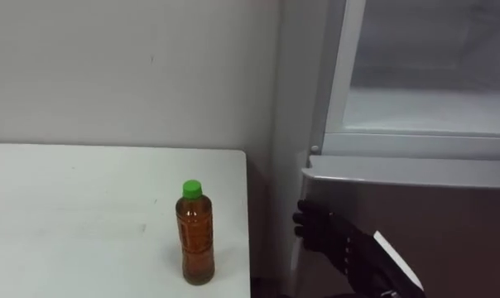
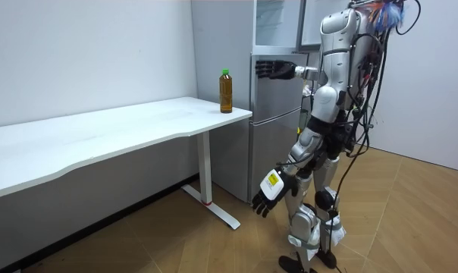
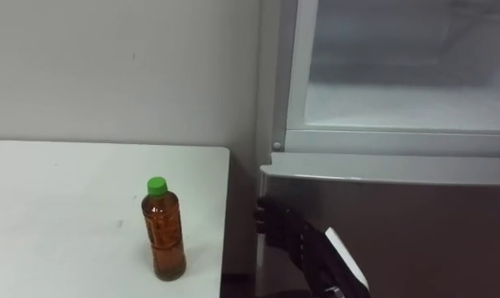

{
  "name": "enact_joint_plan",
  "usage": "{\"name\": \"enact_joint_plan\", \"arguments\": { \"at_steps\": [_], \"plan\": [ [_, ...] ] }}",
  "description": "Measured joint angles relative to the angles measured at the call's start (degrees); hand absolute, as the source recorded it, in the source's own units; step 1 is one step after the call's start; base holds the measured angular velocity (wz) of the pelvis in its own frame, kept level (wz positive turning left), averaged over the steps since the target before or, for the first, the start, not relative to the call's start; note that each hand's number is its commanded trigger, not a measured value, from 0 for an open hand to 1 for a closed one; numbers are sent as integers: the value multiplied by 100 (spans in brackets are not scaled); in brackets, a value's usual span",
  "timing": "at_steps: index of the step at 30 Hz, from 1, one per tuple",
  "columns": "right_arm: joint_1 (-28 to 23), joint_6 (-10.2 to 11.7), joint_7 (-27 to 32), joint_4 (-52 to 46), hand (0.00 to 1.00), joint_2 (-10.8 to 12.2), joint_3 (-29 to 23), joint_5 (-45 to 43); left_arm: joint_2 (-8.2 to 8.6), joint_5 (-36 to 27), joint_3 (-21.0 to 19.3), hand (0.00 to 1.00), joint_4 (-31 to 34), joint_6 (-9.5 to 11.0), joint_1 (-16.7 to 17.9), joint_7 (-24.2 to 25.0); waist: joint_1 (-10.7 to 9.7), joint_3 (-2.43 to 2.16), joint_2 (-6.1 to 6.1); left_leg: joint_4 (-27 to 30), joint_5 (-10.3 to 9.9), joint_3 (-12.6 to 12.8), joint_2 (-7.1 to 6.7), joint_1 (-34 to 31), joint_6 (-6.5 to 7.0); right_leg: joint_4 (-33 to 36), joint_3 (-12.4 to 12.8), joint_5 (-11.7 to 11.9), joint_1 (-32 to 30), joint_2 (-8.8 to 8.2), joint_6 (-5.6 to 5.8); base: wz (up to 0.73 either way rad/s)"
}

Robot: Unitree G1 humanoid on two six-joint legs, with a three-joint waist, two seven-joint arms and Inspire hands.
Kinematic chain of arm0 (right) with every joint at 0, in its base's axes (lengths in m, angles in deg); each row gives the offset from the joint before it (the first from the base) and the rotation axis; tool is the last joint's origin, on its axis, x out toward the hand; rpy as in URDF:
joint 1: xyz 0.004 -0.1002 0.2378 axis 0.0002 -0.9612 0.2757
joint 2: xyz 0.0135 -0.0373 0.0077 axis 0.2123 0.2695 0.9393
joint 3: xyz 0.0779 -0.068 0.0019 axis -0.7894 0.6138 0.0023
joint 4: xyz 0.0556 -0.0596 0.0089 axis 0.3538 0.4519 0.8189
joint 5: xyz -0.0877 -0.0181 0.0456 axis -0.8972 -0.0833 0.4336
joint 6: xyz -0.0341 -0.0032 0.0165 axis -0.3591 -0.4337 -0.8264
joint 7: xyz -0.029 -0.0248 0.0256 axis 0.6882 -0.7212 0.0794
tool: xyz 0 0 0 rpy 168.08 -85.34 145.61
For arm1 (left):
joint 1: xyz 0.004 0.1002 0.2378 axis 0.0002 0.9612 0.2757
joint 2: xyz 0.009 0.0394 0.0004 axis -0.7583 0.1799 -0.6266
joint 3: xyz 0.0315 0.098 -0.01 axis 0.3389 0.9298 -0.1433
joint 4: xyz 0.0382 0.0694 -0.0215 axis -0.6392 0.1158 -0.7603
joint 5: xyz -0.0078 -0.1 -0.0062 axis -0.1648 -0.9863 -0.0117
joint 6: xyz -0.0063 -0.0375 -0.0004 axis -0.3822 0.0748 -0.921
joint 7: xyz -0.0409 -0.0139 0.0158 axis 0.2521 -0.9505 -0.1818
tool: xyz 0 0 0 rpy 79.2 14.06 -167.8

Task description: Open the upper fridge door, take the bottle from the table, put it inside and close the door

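- Left eye view: the right hand (image 1: 320, 230) sits low at the edge of the fridge's lower door (image 1: 432, 236). Its fingers are loose and apart, holding nothing, and I can't tell whether it touches the door.
- The bottle (image 1: 195, 236) stands upright on the tabletop (image 1: 68, 207), off to the hand's left and clear of it, near the tabletop's right edge.
- The step in hand looks like the reach. Best to swing left, come in at the bottle's side, wrap round its middle and lift straight up, since a nudge could send it off that edge.
- Above and to the right of the hand, the upper fridge (image 1: 432, 108) stands open, with a flat pale shelf ready.
- The bottle is slim, round, clear plastic with amber-brown liquid and a green cap (image 1: 191, 189). Being smooth, tall and narrow, it probably tips easily.
- Right eye view: the tabletop is matte white and flat, and the door is smooth grey with a rounded top lip.
- Room view: the robot stands upright at the fridge with the right hand raised level with the lower door's top. The bottle is beyond the hand, toward the room view's left.
- The left hand (image 2: 265, 201) hangs by the thigh, fingers relaxed and empty.
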Motion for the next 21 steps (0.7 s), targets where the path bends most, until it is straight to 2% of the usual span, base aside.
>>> {"name": "enact_joint_plan", "arguments": {
  "at_steps": [5, 13, 17, 21],
  "plan": [
    [289, 217, 29, -127, 0, 38, 2, 10, -7, 3, 0, 0, 0, -82, -20, 1, 20, -2, -27, -5, -4, -122, -25, 6, 6, -89, -66, 12, 101, 2, 21, 13],
    [304, 225, 26, -89, 0, 70, 35, 20, -7, 13, 10, 0, -1, -154, -54, 103, 179, 29, -40, -2, -3, -159, -30, -16, 6, -131, -231, 8, 140, -22, 22, 7],
    [653, 223, 80, -41, 0, 250, 222, 20, -9, 12, 60, 0, -7, -241, -147, 118, 204, 40, -44, -22, -1, -162, -35, -41, 7, -162, -287, 8, 130, -32, 23, 4],
    [877, 223, 67, 0, 0, 253, 477, 6, -9, 14, 59, 0, -16, -250, -219, 118, 300, 35, -74, -24, 3, -266, -79, -67, 12, -170, -355, -8, 136, -53, 48, 9]
  ]
}}
